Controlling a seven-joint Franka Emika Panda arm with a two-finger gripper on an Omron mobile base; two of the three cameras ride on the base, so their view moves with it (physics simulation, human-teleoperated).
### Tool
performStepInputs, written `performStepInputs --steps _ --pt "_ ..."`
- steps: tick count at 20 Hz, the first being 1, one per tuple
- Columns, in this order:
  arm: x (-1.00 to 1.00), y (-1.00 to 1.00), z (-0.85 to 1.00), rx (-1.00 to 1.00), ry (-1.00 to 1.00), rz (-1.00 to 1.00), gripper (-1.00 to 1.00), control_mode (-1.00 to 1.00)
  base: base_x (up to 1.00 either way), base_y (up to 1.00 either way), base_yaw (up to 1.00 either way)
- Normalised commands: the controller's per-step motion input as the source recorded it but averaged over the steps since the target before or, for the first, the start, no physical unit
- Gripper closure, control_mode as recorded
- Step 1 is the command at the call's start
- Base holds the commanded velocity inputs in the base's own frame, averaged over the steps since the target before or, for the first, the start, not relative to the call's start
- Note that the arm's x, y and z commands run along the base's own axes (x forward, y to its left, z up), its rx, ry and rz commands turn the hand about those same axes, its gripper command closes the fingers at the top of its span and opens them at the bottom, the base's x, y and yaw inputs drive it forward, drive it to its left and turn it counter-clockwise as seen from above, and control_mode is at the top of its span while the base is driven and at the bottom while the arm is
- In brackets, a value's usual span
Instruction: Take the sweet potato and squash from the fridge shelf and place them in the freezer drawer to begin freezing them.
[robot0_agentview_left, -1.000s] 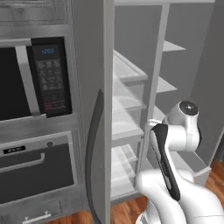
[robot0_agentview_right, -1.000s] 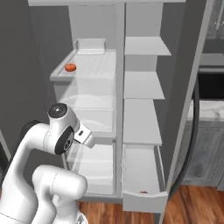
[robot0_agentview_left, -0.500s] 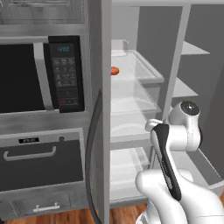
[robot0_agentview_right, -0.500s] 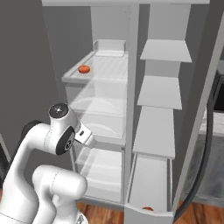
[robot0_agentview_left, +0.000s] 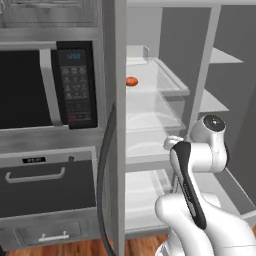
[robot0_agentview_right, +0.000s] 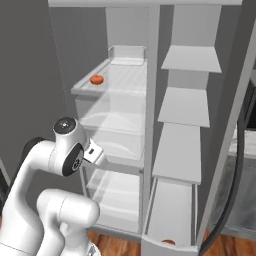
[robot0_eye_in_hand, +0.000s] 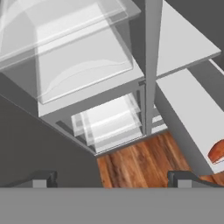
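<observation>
A small round orange vegetable (robot0_agentview_left: 131, 81) lies on the upper fridge shelf (robot0_agentview_right: 120, 82) near its left front corner (robot0_agentview_right: 96, 79); I cannot tell if it is the squash or the sweet potato. The freezer drawer (robot0_agentview_right: 172, 210) is pulled out at the bottom of the right column. An orange-red vegetable (robot0_agentview_right: 168, 242) lies at its front end, and the hand view shows it too (robot0_eye_in_hand: 217, 151), at the right edge inside the drawer (robot0_eye_in_hand: 183, 109). My gripper (robot0_eye_in_hand: 113, 180) is open and holds nothing. It hangs low in front of the fridge, pointing at the bottom clear bins and the floor.
Clear bins (robot0_eye_in_hand: 109, 120) fill the left column under the shelf. A grey divider (robot0_agentview_right: 150, 115) separates the columns, and flat shelf slabs (robot0_agentview_right: 185, 105) stack on the right. The open door's edge and handle (robot0_agentview_left: 107, 165) stand left of the arm, beside a microwave (robot0_agentview_left: 75, 82) and an oven drawer (robot0_agentview_left: 45, 180).
The whole picture has shifted in both base views, so the base has driven; the fridge now looks nearer. The arm keeps the same pose. Both vegetables stay where they were.
</observation>
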Motion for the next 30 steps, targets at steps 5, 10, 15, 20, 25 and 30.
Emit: performStepInputs --steps 5,10,15,20,25,30 --pt "0.00 0.00 0.00 0.00 0.00 0.00 -1.00 1.00 0.78 0.11 0.00" --pt "0.00 0.00 0.00 0.00 0.00 0.00 -1.00 1.00 0.70 0.01 0.00" --pt "0.00 0.11 0.32 -0.01 -0.07 0.00 -1.00 -1.00 0.02 0.12 0.00" --pt "0.00 0.31 1.00 -0.05 -0.24 0.00 -1.00 -1.00 0.00 0.00 0.00" --pt "0.45 0.36 1.00 -0.07 -0.02 0.00 -1.00 -1.00 0.00 0.00 0.00" --pt "0.51 0.06 1.00 0.00 0.13 0.08 -1.00 -1.00 0.00 0.00 0.00"
